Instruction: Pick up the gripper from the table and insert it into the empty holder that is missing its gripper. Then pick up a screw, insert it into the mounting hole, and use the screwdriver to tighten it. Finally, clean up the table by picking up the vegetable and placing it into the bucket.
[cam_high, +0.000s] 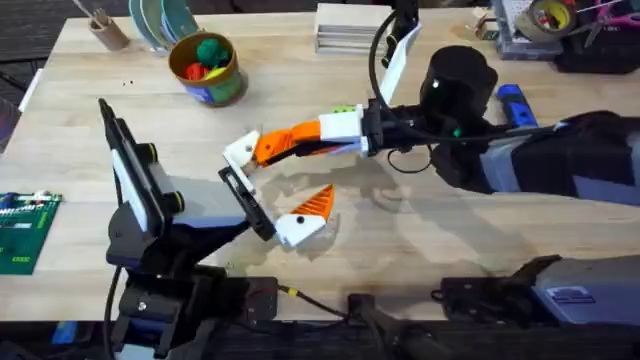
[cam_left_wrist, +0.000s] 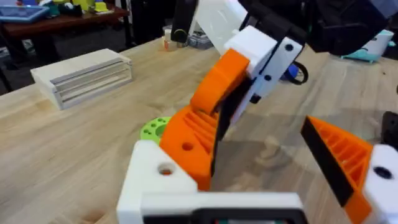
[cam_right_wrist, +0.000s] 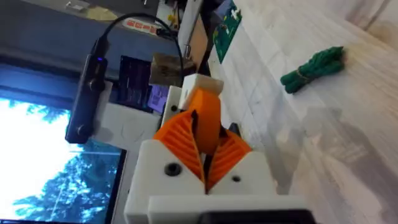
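**Orange tip held at the white holder**

The small orange ribbed plastic fingertip (cam_high: 283, 143) (cam_left_wrist: 194, 140) (cam_right_wrist: 205, 118) is up off the tabletop, near the middle. The right tool (cam_high: 325, 132) (cam_right_wrist: 208, 158) is clamped on it, with an orange ribbed pad on each side. The far end of the fingertip touches the white angular plastic holder (cam_high: 240, 150) (cam_left_wrist: 155, 177). That holder is one finger of the left tool (cam_high: 272, 190). In the left wrist view the fingertip sits right against the holder (I cannot tell if it is all the way in).

The left tool's fingers are wide apart. Its other white finger has its own orange tip (cam_high: 318, 203) (cam_left_wrist: 345, 155).

The dark green leafy toy vegetable (cam_right_wrist: 314, 68) lies flat on the wooden tabletop (cam_high: 450, 230). The short round bucket with a yellow rim (cam_high: 205, 68) stands at the far left side, well apart from the tools, with toys inside. The bright blue screwdriver (cam_high: 512, 100) lies at the far right, partly hidden behind the right arm.
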